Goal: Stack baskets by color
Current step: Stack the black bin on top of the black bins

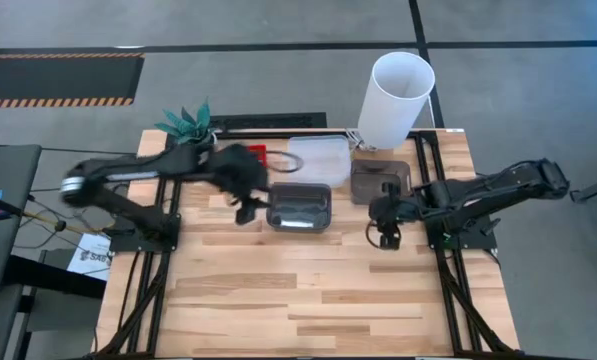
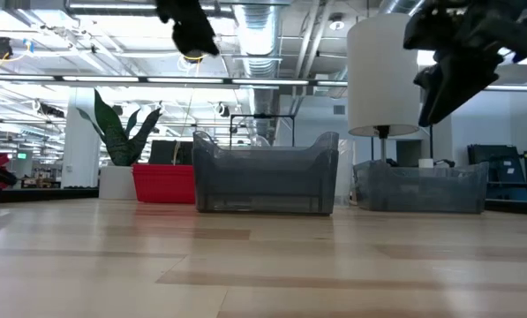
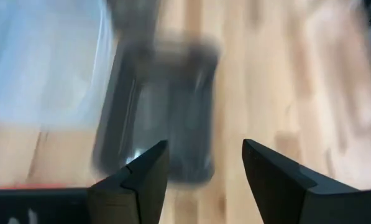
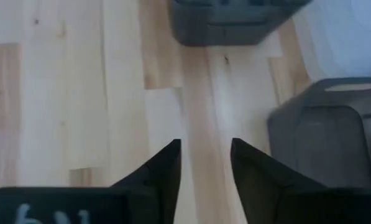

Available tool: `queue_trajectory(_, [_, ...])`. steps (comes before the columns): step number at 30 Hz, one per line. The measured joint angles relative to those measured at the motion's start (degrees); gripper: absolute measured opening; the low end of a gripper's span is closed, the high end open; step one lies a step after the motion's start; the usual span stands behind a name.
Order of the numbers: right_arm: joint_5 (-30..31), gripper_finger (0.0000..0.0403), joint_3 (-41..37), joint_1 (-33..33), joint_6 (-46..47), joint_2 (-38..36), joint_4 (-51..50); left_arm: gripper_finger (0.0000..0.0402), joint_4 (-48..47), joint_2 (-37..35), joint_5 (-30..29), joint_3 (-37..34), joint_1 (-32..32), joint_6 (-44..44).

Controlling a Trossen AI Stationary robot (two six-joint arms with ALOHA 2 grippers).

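A smoky grey basket (image 1: 299, 207) (image 2: 265, 172) rests on its base at the table's middle. A second grey basket (image 1: 380, 180) (image 2: 422, 185) stands to its right, before the white cylinder. A clear basket (image 1: 318, 155) and a red basket (image 1: 256, 153) (image 2: 163, 183) sit behind them. My left gripper (image 1: 246, 207) (image 3: 204, 168) hangs open above the table just left of the middle grey basket (image 3: 157, 112), touching nothing. My right gripper (image 1: 386, 236) (image 4: 205, 155) is open over bare wood, nearer than the right grey basket (image 4: 325, 137).
A tall white cylinder (image 1: 396, 98) stands at the far right, and a small potted plant (image 1: 186, 122) at the far left corner. The near half of the wooden table (image 1: 298, 300) holds no objects.
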Motion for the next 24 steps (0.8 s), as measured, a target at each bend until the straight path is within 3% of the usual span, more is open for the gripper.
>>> queue_trajectory(6, [-1.07,0.0216,0.00,-4.21,-2.89,0.00,-3.02,0.0190,42.57,-19.79,2.36,-32.51,-6.10,-1.38])
queue_trajectory(12, [-1.12,0.0241,0.00,-5.46,-4.00,0.00,-4.39,0.0190,75.84,-25.68,2.16,-55.32,-8.27,-3.38])
queue_trajectory(18, [-1.25,0.0239,0.00,-6.07,-7.05,0.00,-3.27,0.0190,88.58,-25.72,-0.36,-64.89,-8.24,-4.58])
queue_trajectory(21, [-1.23,0.0239,0.00,-7.26,-7.15,0.00,-3.30,0.0190,91.05,-25.37,-2.51,-66.73,-8.22,-3.61])
queue_trajectory(24, [-1.23,0.0239,0.00,-8.62,-8.35,0.33,-4.37,0.0190,91.00,-25.41,-1.08,-66.84,-8.20,-3.06])
